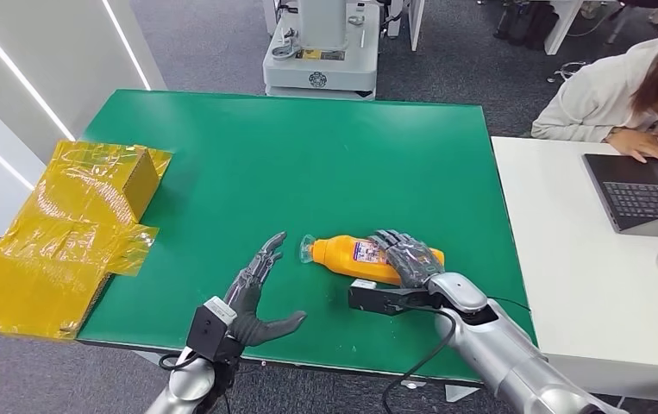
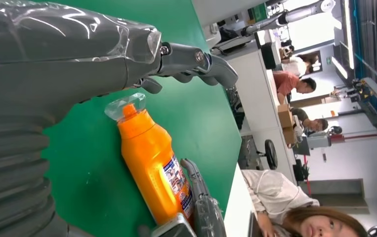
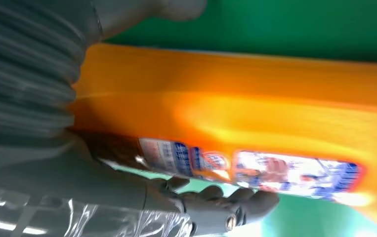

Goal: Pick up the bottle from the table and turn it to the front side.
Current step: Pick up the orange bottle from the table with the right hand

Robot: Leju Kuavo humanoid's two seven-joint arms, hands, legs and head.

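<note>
Orange bottle (image 1: 361,256) lies on its side near the green table's (image 1: 308,164) front edge; right hand (image 1: 410,259) is open over its lower body; left hand (image 1: 256,293) beside the cap, fingers spread, empty.

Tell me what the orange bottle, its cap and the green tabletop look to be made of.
Orange bottle: likely glossy plastic; smooth, opaque body with bright highlights, printed label stuck on.
Cap: clear plastic, probably; the orange neck shows through it.
Green tabletop: matte mat or laminate, hard to tell which; flat, even colour, only soft glare.
</note>
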